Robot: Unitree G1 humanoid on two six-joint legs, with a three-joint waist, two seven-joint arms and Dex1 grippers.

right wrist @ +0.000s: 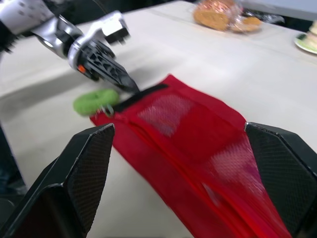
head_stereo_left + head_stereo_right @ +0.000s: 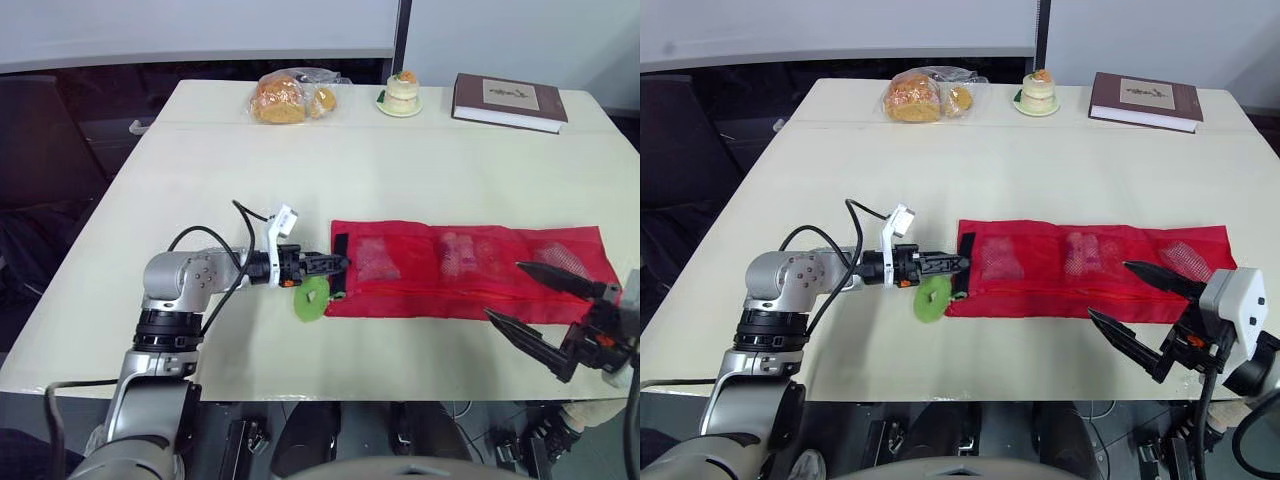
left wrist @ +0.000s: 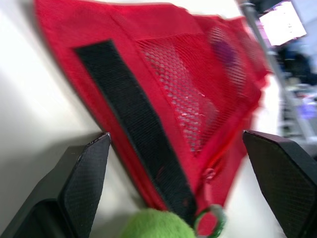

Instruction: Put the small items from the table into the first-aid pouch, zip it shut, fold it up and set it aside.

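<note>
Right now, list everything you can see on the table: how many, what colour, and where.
table: one, cream, under everything
pouch: one, red mesh, lying unfolded near the front edge
small items: three, pale, inside the pouch's mesh pockets
black strip: one, black, across the pouch's left end
round tag: one, green, at the pouch's front left corner
bagged bread: one bag, golden brown, far edge
cake: one, white, on a small plate right of the bread
book: one, dark red, far right
left gripper: black, open, at the pouch's left end
right gripper: black, open, over the pouch's right end
</note>
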